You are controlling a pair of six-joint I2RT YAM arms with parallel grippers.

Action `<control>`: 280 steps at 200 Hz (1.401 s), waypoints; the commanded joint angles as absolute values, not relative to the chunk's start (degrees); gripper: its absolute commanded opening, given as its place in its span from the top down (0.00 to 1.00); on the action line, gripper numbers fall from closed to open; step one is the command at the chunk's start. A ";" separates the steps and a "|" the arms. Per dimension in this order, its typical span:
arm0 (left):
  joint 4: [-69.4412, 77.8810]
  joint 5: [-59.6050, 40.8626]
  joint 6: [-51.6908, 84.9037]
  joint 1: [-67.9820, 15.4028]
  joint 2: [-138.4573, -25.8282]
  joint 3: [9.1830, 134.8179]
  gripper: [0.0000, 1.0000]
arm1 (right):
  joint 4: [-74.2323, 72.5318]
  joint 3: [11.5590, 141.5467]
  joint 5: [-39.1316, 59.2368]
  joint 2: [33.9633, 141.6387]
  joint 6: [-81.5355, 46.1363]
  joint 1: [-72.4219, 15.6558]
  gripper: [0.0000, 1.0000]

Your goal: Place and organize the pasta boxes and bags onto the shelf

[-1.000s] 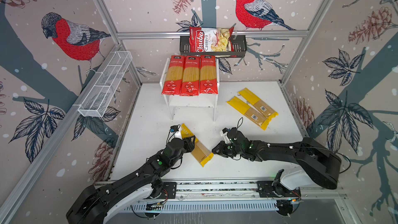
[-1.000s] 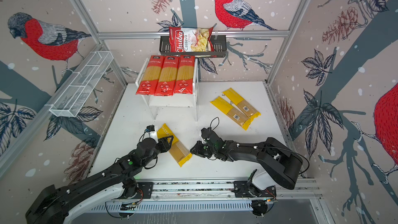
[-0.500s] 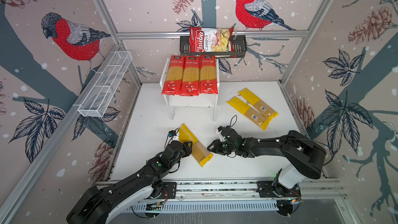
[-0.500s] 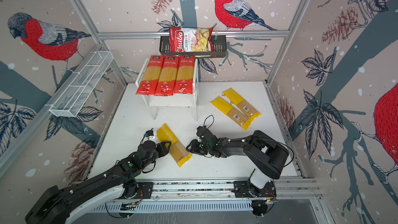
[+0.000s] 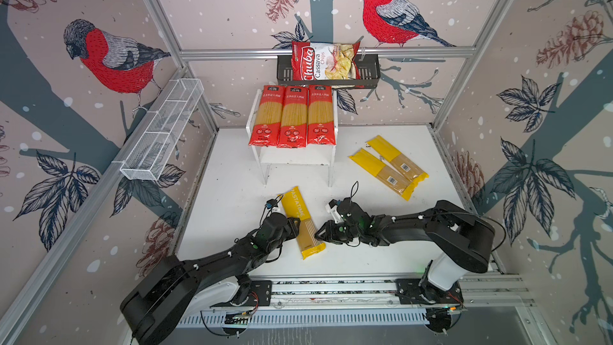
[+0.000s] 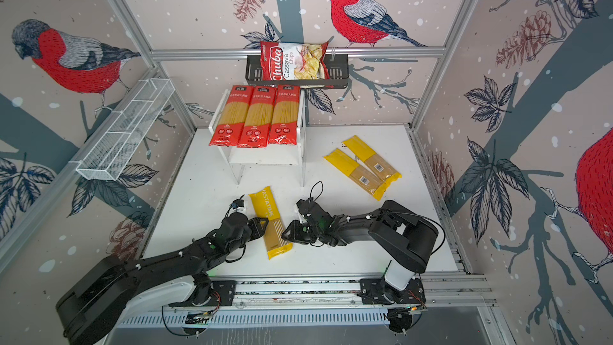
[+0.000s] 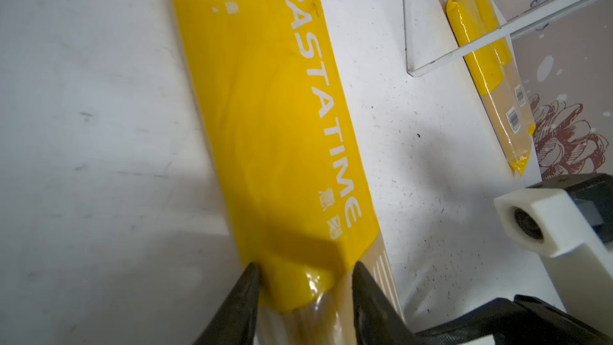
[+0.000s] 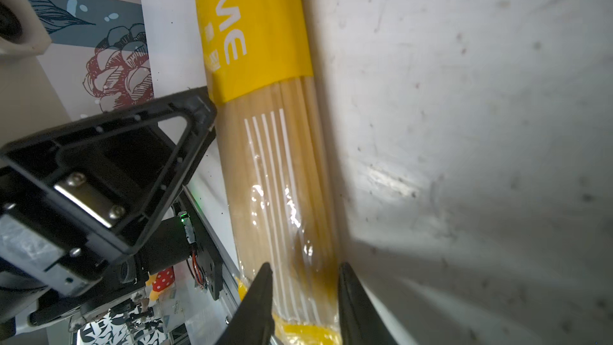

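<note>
- Left gripper (image 7: 305, 268): pinches the PASTATIME packet (image 5: 293, 205) where yellow wrap meets clear window, jaws pressed against it
- Right gripper (image 8: 303, 268): straddles the same packet's clear end, jaws either side; gripping or merely touching, cannot tell
- PASTATIME packet: lies on the table (image 5: 232, 194) in front of the shelf (image 5: 295, 159), between both grippers
- Three red-ended packets (image 5: 293, 116): sit side by side on the shelf's top board
- Two yellow packets (image 5: 379, 174): lie touching on the table, right of the shelf
</note>
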State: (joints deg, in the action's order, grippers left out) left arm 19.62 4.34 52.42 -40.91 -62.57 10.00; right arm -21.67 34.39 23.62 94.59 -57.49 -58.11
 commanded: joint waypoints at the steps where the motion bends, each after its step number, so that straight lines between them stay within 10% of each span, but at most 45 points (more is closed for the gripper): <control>1: 27.38 0.79 50.89 -40.78 -65.19 11.22 0.55 | -23.73 33.17 24.29 93.39 -58.84 -57.79 0.65; 164: 24.03 -0.11 59.85 -43.77 -62.66 8.26 0.48 | -33.08 35.13 24.77 101.38 -62.89 -53.19 0.54; 280: 28.94 -2.31 60.54 -43.81 -66.94 8.36 0.68 | -38.13 36.39 27.91 103.57 -63.13 -54.85 0.77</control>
State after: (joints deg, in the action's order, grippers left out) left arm 27.90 0.08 60.60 -43.77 -67.81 8.27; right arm -35.88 36.03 25.34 103.85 -62.96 -54.57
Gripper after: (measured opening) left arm 0.317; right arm 0.263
